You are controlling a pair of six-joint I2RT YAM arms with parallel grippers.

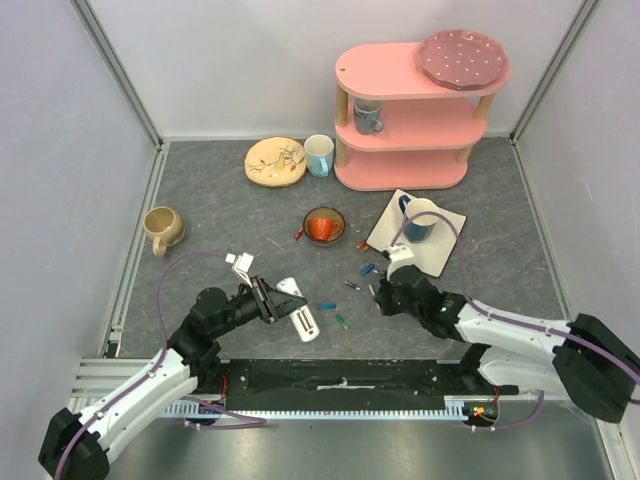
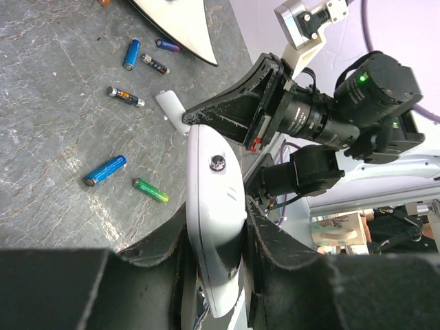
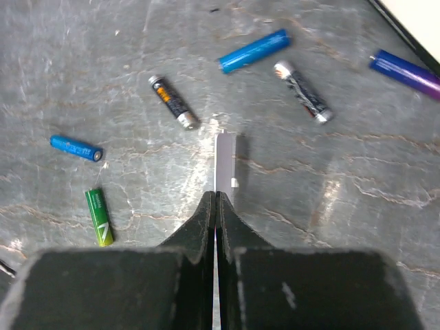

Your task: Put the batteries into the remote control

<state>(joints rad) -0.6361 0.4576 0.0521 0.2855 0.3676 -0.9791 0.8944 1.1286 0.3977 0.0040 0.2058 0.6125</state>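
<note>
My left gripper is shut on the white remote control, gripping its sides and holding it tilted well above the table. My right gripper is shut on a thin white flat cover piece, seen edge-on, low over the table. That piece sits well to the right of the remote. Several batteries lie loose on the table: blue, dark, silver-dark, purple, blue and green. The blue and green ones lie between the grippers.
A dark brown bowl with an orange cup in it stands behind the batteries. A blue mug stands on a white plate at right. A tan mug is at left. A plate, a white cup and a pink shelf stand at the back.
</note>
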